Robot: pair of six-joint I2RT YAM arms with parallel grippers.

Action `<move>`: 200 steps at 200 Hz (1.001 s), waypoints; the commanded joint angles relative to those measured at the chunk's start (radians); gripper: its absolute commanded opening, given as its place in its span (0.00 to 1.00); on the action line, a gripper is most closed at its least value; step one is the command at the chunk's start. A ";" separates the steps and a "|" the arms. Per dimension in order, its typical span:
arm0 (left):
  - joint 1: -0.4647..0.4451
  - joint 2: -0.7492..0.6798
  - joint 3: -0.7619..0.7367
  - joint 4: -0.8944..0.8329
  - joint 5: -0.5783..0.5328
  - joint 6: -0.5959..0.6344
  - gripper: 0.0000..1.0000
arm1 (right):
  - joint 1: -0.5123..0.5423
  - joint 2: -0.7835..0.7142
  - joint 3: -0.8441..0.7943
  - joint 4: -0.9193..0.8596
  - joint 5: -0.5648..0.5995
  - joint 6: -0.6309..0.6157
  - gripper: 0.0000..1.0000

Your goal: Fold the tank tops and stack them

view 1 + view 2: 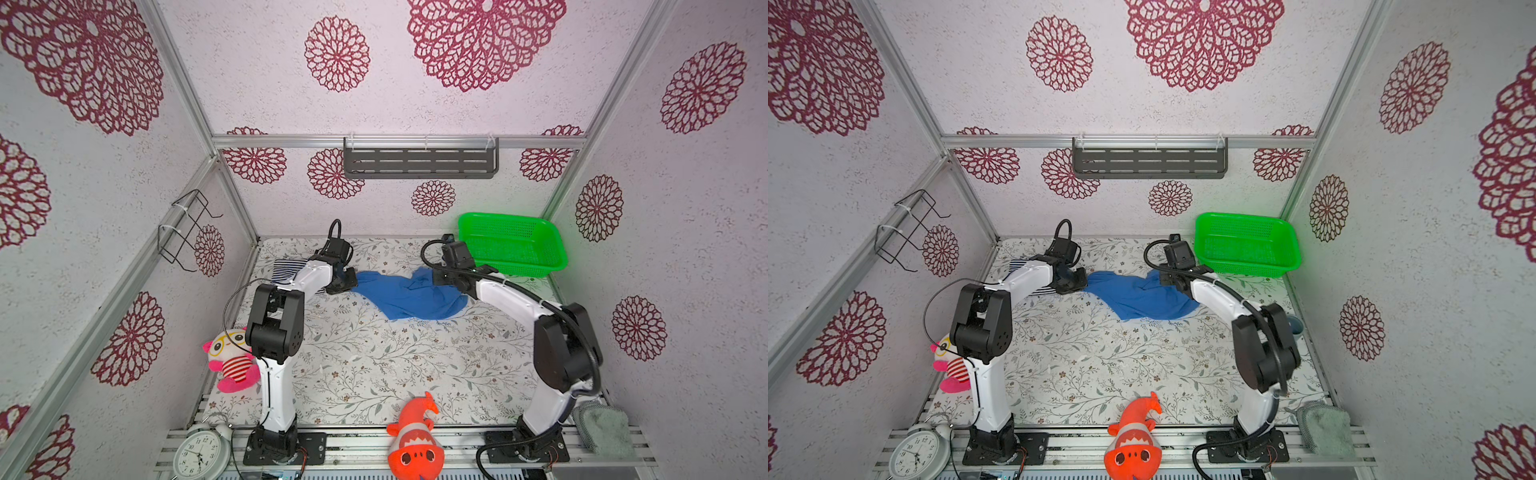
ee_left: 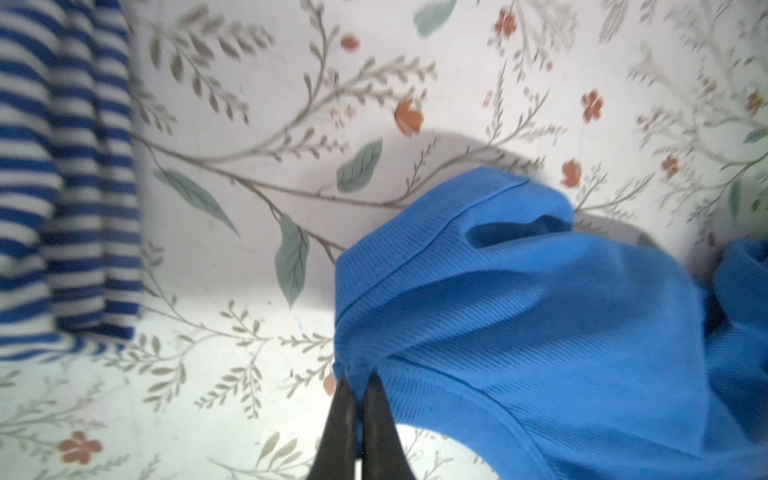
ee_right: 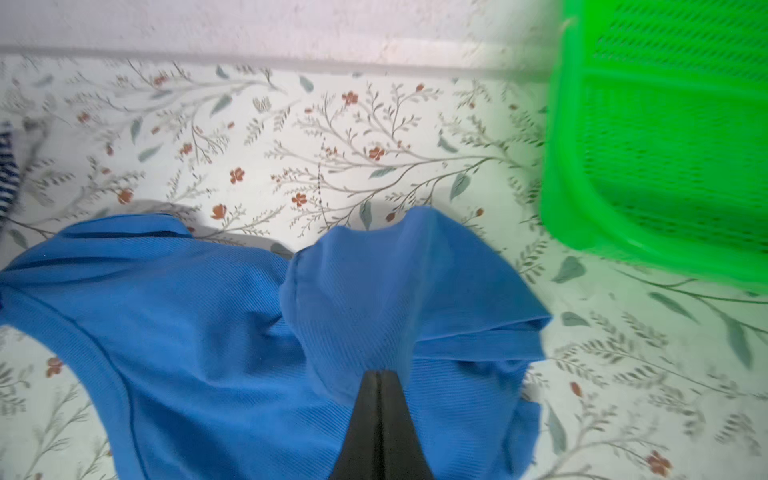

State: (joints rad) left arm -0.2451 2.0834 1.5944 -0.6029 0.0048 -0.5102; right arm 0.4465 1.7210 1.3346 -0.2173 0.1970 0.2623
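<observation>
The royal blue tank top (image 1: 409,297) (image 1: 1142,297) is a finely ribbed knit with stitched hems. It lies crumpled on the floral table cover (image 1: 374,365), just in front of and to the left of the green basket (image 1: 515,266) in both top views. It is stretched into a long shape, narrow at the end far from the basket and broader with a drooping lobe at the near end.

The basket is rigid perforated plastic, rectangular with rounded corners. The striped tank top (image 1: 286,268), soft jersey in thin navy and white bands, lies bunched in folds farther from the basket than the blue one and apart from it.

The left gripper (image 2: 359,380) has its slim black fingers pinched together on the hemmed corner of the blue top's far end, and the cloth puckers at the tips. The right gripper (image 3: 376,374) has its fingers pressed flat against each other on a fold at the end nearest the basket, where the fabric rises in a soft hump.

The left arm (image 1: 311,276) bends sharply at the elbow, and its white forearm passes over the striped top towards the basket. The right arm (image 1: 511,301) arches up from its base, and its wrist sits just beside the basket's front left corner.
</observation>
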 commanded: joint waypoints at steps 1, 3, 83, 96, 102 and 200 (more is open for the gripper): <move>0.010 -0.039 0.035 -0.055 -0.043 0.069 0.00 | -0.015 -0.089 -0.045 -0.041 0.037 -0.005 0.00; 0.012 -0.042 0.034 -0.057 -0.049 0.071 0.00 | -0.015 -0.096 -0.050 -0.043 0.038 -0.003 0.00; 0.069 -0.026 0.256 -0.127 -0.061 0.210 0.00 | -0.020 -0.398 -0.142 -0.119 0.061 0.026 0.00; 0.069 0.018 0.351 -0.157 -0.054 0.224 0.00 | -0.024 -0.438 -0.151 -0.127 0.076 0.025 0.00; 0.070 0.043 0.397 -0.175 -0.048 0.228 0.00 | -0.027 -0.448 -0.155 -0.130 0.077 0.025 0.00; 0.016 -0.173 -0.066 -0.067 0.078 0.079 0.58 | -0.025 -0.179 -0.172 -0.064 -0.063 0.080 0.37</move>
State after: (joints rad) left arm -0.1989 2.0167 1.6402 -0.7479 0.0212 -0.3611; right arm 0.4213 1.4628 1.1118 -0.3199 0.1856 0.3267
